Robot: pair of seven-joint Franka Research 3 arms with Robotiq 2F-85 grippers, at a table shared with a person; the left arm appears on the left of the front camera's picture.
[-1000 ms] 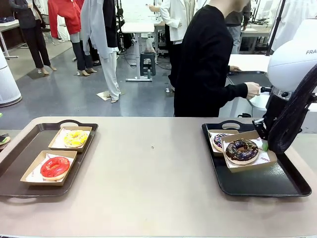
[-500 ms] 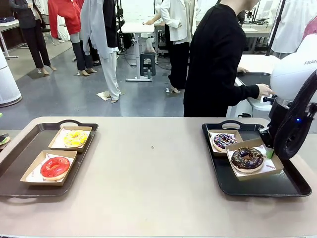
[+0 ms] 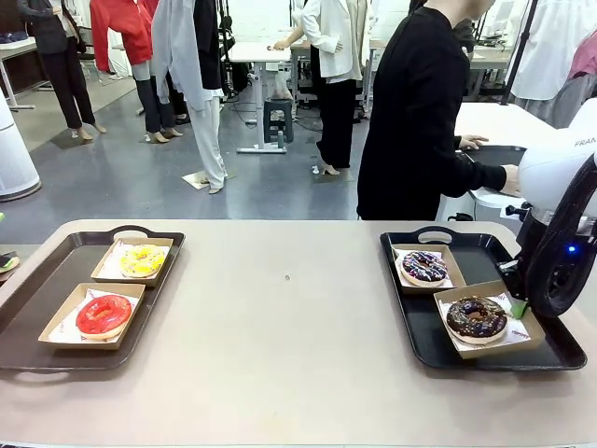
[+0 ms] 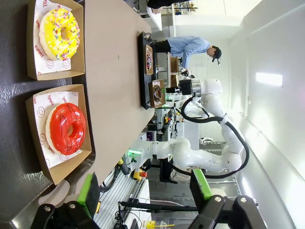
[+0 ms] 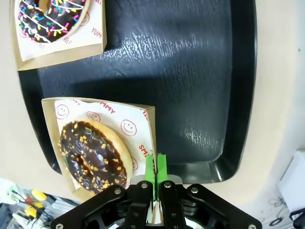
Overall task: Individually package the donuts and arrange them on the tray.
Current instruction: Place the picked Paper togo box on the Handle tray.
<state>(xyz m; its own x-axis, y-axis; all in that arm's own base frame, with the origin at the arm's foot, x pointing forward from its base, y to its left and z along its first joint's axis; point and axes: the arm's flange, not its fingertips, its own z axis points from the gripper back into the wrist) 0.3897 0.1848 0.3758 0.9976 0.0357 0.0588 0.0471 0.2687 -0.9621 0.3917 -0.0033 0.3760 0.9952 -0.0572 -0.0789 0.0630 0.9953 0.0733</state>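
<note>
The main risk sits at the lower right of the front view: the right gripper (image 3: 519,305) pinches the edge of the box (image 3: 489,319) holding the chocolate donut (image 3: 477,316), and if the wall slips or buckles, the box could tip and the donut slide out onto the right tray (image 3: 448,350). Letting go too near the tray's rim could leave the box perched on it.

In the right wrist view the right gripper (image 5: 155,168) has its jaws clamped shut on the box wall (image 5: 151,129), with the chocolate donut (image 5: 93,156) just left of them, at lower left of the frame (not touching the pads).

The left gripper (image 4: 145,186) stands wide open and empty, the red donut (image 4: 67,128) above it at centre left.

The other 2 donuts, yellow (image 3: 142,259) and dark brown with white drizzle, sit boxed on the trays on the bench (image 3: 280,317).
</note>
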